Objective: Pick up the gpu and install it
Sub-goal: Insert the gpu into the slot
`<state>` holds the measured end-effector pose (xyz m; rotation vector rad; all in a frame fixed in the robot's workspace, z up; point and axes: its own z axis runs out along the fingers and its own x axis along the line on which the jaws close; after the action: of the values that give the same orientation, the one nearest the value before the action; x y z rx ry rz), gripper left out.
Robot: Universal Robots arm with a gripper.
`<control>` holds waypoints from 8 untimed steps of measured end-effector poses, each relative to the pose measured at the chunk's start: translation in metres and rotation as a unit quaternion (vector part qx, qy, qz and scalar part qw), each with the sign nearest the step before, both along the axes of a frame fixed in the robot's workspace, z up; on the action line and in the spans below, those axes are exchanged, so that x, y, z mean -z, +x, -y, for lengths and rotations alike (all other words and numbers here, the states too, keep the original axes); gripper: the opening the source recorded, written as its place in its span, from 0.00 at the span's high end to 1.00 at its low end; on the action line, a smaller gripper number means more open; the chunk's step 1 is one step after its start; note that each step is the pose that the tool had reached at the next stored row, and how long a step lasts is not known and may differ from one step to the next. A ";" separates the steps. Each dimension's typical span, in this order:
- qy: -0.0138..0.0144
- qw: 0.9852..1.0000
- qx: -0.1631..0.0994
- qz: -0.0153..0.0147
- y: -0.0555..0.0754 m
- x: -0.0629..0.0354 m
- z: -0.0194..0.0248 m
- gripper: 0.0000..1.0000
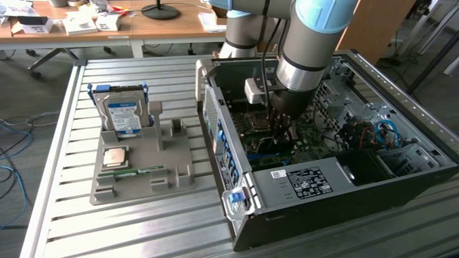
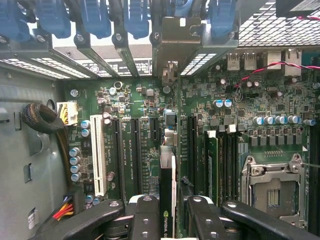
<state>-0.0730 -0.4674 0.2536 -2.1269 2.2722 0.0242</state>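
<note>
My gripper (image 1: 281,129) reaches down into the open computer case (image 1: 344,188), low over the motherboard (image 1: 315,142). In the wrist view the gripper (image 2: 171,202) is shut on the gpu (image 2: 166,187), seen edge-on as a thin dark card with a green logo between the two black fingers (image 2: 145,215). The card stands upright among the long black expansion slots (image 2: 135,150). Its silver end bracket (image 2: 172,45) lies against the case's rear slot openings. Whether its edge sits in a slot I cannot tell.
A grey tray (image 1: 172,185) beside the case carries a hard drive (image 1: 122,115), a processor (image 1: 115,157) and a memory stick (image 1: 133,173). Blue slot latches (image 2: 135,17), the empty processor socket (image 2: 272,185) and cable bundles (image 2: 42,117) crowd the card.
</note>
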 end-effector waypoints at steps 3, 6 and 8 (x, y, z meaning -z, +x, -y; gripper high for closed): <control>0.000 1.000 0.000 0.000 0.000 -0.0002 0.0000 0.74; 0.000 1.000 0.000 0.000 0.000 -0.0002 0.0000 0.74; 0.000 1.000 -0.001 0.000 0.000 -0.0002 0.0000 0.74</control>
<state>-0.0730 -0.4674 0.2538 -2.1286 2.2704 0.0245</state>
